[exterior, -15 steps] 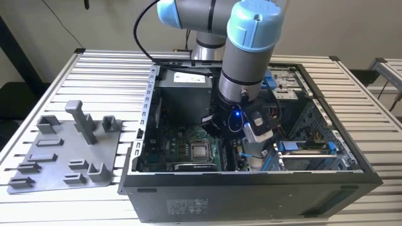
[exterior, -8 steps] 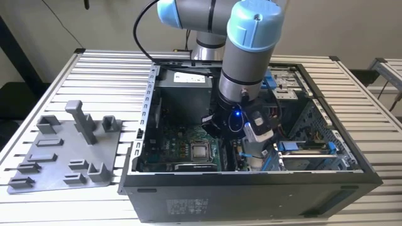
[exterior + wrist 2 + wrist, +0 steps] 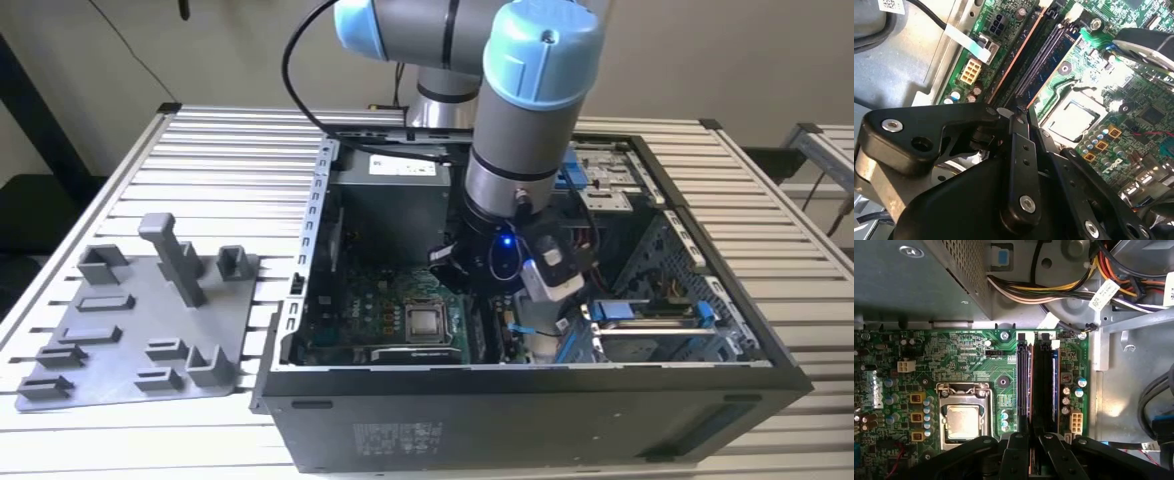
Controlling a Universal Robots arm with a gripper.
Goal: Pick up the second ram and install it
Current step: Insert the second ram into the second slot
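Note:
My gripper point(image 3: 479, 296) is down inside the open PC case point(image 3: 534, 420), over the memory slots beside the CPU socket point(image 3: 427, 322). In both wrist views its black fingers stand close together, gripper point(image 3: 1031, 452) and gripper point(image 3: 1018, 114). Between them is the second ram point(image 3: 1024, 390), a thin dark stick with a brownish edge, seen edge-on. The ram point(image 3: 1019, 55) runs along the black slots point(image 3: 1042, 385) toward the white latches point(image 3: 1021, 336). Whether it sits fully in a slot I cannot tell.
A grey plastic tray point(image 3: 134, 335) with upright posts lies on the slatted table at the exterior view's left. Inside the case, cable bundles point(image 3: 1054, 287), the power supply box point(image 3: 914, 280), small capacitors point(image 3: 1069, 390) and blue drive brackets point(image 3: 641, 312) crowd around the slots.

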